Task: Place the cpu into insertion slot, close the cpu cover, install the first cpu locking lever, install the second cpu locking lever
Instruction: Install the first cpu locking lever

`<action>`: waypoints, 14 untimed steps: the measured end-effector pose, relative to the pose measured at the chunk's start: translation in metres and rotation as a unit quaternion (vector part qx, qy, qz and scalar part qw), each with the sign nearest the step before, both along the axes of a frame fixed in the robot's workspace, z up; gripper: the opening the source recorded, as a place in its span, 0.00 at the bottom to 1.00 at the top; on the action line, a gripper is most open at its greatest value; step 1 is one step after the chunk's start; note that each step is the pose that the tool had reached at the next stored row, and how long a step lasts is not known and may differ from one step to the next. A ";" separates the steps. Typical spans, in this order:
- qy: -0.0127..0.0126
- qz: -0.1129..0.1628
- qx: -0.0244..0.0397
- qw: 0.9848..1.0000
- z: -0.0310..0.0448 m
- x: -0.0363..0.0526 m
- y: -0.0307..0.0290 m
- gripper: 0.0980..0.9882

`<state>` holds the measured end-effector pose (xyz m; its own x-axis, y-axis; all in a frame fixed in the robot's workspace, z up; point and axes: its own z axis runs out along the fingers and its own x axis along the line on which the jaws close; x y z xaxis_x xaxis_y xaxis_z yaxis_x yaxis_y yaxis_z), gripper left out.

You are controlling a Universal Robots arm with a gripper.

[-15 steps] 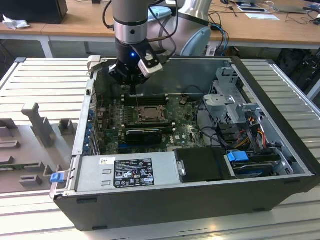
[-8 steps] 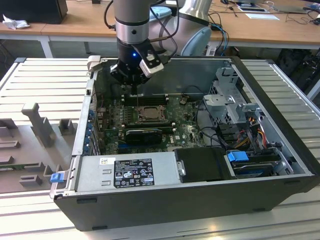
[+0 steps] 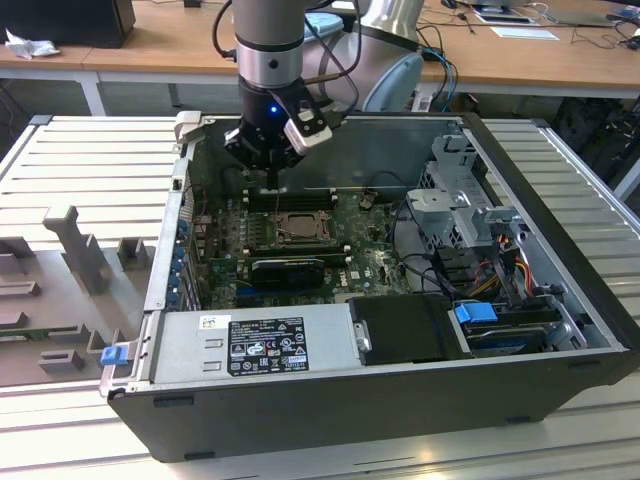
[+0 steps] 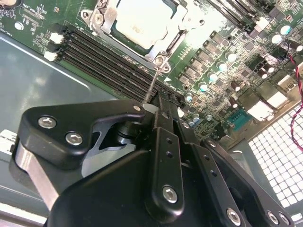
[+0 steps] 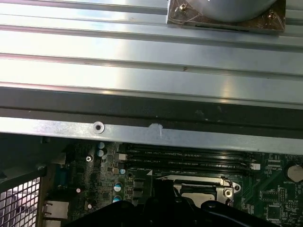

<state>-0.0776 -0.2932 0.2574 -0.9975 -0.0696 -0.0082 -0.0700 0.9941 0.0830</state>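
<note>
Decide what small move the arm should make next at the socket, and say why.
Probably swing the locking lever down toward the board to latch it. The cpu already lies under the closed cpu cover, while the thin lever stands raised with its tip at the gripper, which looks shut on it.

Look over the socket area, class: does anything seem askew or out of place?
Yes. A thin locking lever stands up off the board at the corner of the cover, its top end at the gripper, instead of lying flat. The cpu sits level under the cover.
</note>
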 end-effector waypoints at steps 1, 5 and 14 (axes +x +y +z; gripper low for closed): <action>0.000 0.000 0.000 1.000 0.0000 0.0005 0.0000 0.01; 0.000 0.000 0.000 1.000 0.0000 0.0022 0.0000 0.01; 0.000 0.000 0.000 1.000 0.0000 0.0073 0.0000 0.01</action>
